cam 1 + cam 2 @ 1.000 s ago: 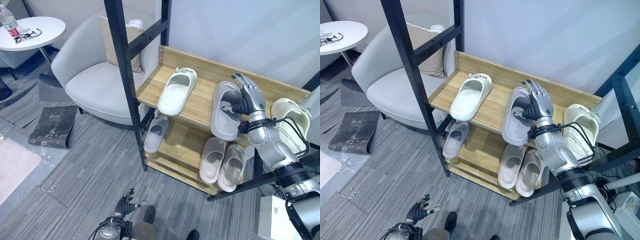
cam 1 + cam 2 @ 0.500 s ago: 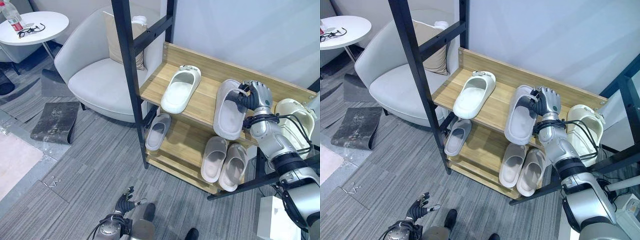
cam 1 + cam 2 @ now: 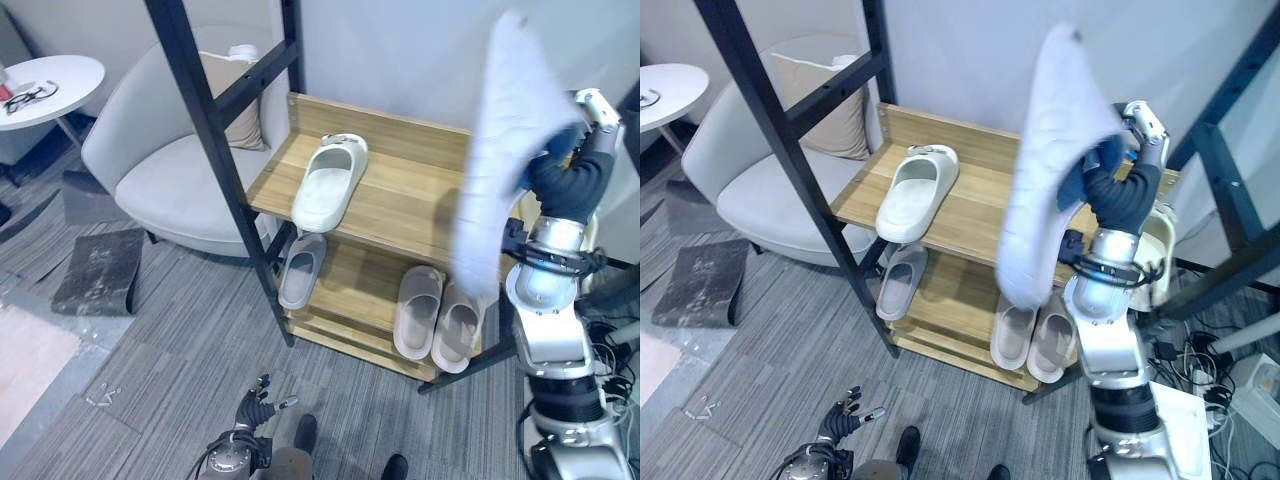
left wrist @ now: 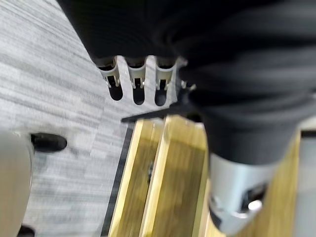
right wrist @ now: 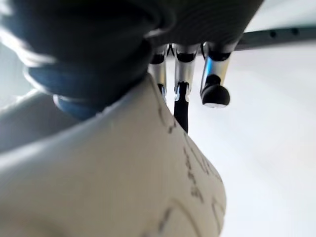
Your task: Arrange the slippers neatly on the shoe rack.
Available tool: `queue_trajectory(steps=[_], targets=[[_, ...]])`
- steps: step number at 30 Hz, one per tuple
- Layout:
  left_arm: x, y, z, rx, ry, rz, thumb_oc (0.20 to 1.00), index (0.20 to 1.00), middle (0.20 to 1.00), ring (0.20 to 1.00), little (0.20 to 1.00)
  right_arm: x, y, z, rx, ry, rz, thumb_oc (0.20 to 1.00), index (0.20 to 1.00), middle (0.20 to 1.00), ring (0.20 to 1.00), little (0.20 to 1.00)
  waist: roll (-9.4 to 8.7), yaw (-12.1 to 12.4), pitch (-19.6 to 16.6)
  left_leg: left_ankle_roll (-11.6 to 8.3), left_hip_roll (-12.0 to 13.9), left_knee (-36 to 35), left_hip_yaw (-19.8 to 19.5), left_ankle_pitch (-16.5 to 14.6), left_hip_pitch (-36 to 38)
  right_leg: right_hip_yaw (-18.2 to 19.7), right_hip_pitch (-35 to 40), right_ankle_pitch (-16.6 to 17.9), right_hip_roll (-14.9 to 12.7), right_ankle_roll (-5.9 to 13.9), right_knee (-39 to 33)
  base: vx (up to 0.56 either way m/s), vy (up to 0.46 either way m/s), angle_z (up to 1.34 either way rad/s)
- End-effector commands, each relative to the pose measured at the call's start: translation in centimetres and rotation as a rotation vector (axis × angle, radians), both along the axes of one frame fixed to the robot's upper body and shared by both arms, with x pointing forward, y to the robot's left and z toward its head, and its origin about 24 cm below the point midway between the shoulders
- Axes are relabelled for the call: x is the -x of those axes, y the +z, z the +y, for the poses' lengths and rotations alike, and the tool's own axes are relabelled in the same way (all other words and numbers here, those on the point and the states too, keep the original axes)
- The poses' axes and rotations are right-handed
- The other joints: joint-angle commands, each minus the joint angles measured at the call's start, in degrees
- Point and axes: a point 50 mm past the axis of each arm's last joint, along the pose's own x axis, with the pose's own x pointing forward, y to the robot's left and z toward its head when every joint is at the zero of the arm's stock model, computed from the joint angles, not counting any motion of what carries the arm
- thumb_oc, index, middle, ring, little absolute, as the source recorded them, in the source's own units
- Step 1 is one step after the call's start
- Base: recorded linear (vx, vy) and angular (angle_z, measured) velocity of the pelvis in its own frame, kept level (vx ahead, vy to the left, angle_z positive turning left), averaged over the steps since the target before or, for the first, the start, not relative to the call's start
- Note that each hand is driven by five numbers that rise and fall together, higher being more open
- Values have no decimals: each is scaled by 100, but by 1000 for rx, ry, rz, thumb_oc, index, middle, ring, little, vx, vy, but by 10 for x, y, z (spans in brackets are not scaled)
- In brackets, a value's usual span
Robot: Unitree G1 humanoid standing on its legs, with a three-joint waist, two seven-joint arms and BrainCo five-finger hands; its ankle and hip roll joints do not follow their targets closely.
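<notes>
Above the shoe rack [image 3: 400,205], we see the right robot hand [image 3: 1110,165] raised high, its fingers curled round the edge of a pale grey slipper [image 3: 1050,170] that hangs blurred and nearly upright, toe uppermost, clear of the top shelf. In the right wrist view the same slipper's upper [image 5: 108,163] lies against the palm, with the dark-tipped fingers [image 5: 212,91] bent over its rim. Below and away from this robot hand, toward the armchair [image 3: 170,170], a white slipper [image 3: 330,180] lies flat on the top shelf. Directly beneath the held slipper, on the lower shelf, we note a grey pair [image 3: 435,315] set side by side and touching, and further toward the black upright [image 3: 220,150] a single grey slipper [image 3: 298,270]. Just behind the right forearm a cream slipper [image 3: 1158,245] shows in part. The left robot hand [image 3: 260,408] hangs low over the grey carpet [image 3: 150,340], well apart from the rack, its fingers spread and relaxed, holding nothing. A round white desk [image 3: 50,85] stands beyond the armchair.
</notes>
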Motion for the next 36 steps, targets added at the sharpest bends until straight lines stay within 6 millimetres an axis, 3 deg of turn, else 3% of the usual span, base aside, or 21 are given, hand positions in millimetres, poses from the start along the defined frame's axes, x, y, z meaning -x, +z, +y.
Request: queue_trajectory(steps=[1,3,4,5,9,11,13,14,16,17,19,20,23,24,25,27,29,31,33,34,36], targets=[[-1,2,9,-21,24,-8,1000,1000,1000,1000,1000,30,18,34,33,553,-131,200,200,200,200,200,-3,62,-217,24,-19,-2,-32,-445,272,-19,148,-258,-66,185,87,-40,-21,-10],[1,0,11,-22,37,0,1000,1000,1000,1000,1000,35,16,45,66,638,-121,200,200,200,200,200,11,43,-229,13,-9,-6,-34,-435,271,-24,141,-258,-61,177,98,-47,-45,-5],[1,-1,11,-24,44,-2,1000,1000,1000,1000,1000,44,13,71,151,813,-100,200,200,200,200,200,27,70,-229,-15,1,-9,-69,-415,262,-44,145,-271,-50,151,105,-49,-51,0],[1,-1,11,-23,45,-2,1000,1000,1000,1000,1000,44,13,71,152,814,-100,200,200,200,200,200,30,63,-229,-15,1,-9,-72,-415,260,-48,144,-272,-49,151,106,-50,-51,-1],[-7,2,9,-26,54,-35,1000,1000,1000,1000,1000,42,-9,123,267,1033,37,200,200,200,200,200,80,216,-200,-41,9,7,-207,-386,222,-176,155,-303,-43,108,155,-43,-39,12],[-11,2,8,-26,57,-45,1000,1000,1000,1000,1000,39,-32,158,461,1062,136,200,200,200,200,200,87,356,-153,-61,9,18,-369,-374,212,-296,213,-353,-36,82,173,-36,-37,17],[-8,-1,9,-35,66,-26,1000,1000,1000,1000,1000,37,-45,165,566,1003,168,200,200,200,200,200,86,406,-127,-66,2,26,-451,-361,190,-375,226,-376,-36,77,197,-19,-21,36],[-8,-1,9,-35,67,-26,1000,1000,1000,1000,1000,37,-45,165,566,1003,168,200,200,200,200,200,86,403,-126,-66,2,26,-454,-361,190,-378,227,-377,-36,77,197,-27,-15,43],[-2,-8,7,-37,83,16,1000,1000,1000,1000,1000,26,-87,171,764,870,317,200,200,200,200,200,87,469,-39,-74,-10,39,-572,-344,148,-496,250,-409,-38,71,221,-37,-10,29],[-2,-8,7,-36,83,16,1000,1000,1000,1000,1000,26,-88,172,765,869,316,200,200,200,200,200,90,462,-38,-75,-10,39,-577,-344,149,-501,253,-410,-37,71,222,-35,-19,23],[-1,-10,4,-24,114,15,1000,1000,1000,1000,1000,15,-122,163,897,699,423,200,200,200,200,200,88,480,81,-83,-27,121,-665,-342,67,-566,229,-455,-19,56,249,-55,-20,22],[-1,-10,3,-15,132,10,1000,1000,1000,1000,1000,8,-140,153,941,605,485,200,200,200,200,200,96,503,167,-91,-36,182,-695,-371,47,-584,232,-499,-7,47,277,-74,-12,28],[-23,0,1,-1,176,-60,1000,1000,1000,1000,1000,-2,-153,135,1033,417,502,200,200,200,200,200,88,426,330,-81,-55,370,-714,-380,-143,-614,85,-528,-33,47,405,-163,-17,13],[-15,2,0,-12,109,-91,1000,1000,1000,1000,1000,-31,-170,101,1122,115,527,200,200,200,200,200,233,624,720,-76,-151,759,-875,-426,-506,-720,-183,-631,-108,24,761,-387,14,1],[-27,9,-3,-62,54,-136,1000,1000,1000,1000,1000,-50,-160,95,1134,5,499,200,200,200,200,200,312,616,954,-58,-186,1023,-931,-412,-809,-729,-524,-655,-198,-1,1078,-491,30,10],[-40,17,-7,-41,53,-185,1000,1000,1000,1000,1000,-59,-144,92,1099,-63,453,200,200,200,200,200,372,597,1127,-47,-209,1252,-908,-462,-1038,-687,-812,-694,-288,-16,1363,-240,51,35],[-63,42,-20,30,25,-328,1000,1000,1000,1000,1000,-91,-125,63,1066,-354,427,200,200,200,200,200,562,648,1385,21,-326,1774,-937,-542,-1677,-578,-1470,-768,-477,-57,1968,-223,123,11],[-66,48,-21,41,9,-354,1000,1000,1000,1000,1000,-100,-109,57,1075,-412,394,200,200,200,200,200,589,666,1369,36,-352,1885,-923,-570,-1857,-524,-1671,-803,-513,-65,2137,-104,91,-9],[-73,57,-28,73,-43,-397,1000,1000,1000,1000,1000,-127,-65,24,1057,-654,337,200,200,200,200,200,684,724,1477,73,-423,2247,-894,-638,-2390,-407,-2251,-928,-647,-100,2633,-108,84,18],[-74,57,-28,73,-42,-398,1000,1000,1000,1000,1000,-127,-65,24,1057,-654,336,200,200,200,200,200,680,724,1469,74,-424,2261,-890,-643,-2413,-401,-2276,-935,-651,-100,2649,-21,29,5],[-80,64,-37,98,-83,-424,1000,1000,1000,1000,1000,-138,-34,7,1046,-789,282,200,200,200,200,200,705,764,1500,62,-458,2591,-902,-862,-2777,-290,-2686,-1227,-732,-79,3123,26,1,9]])
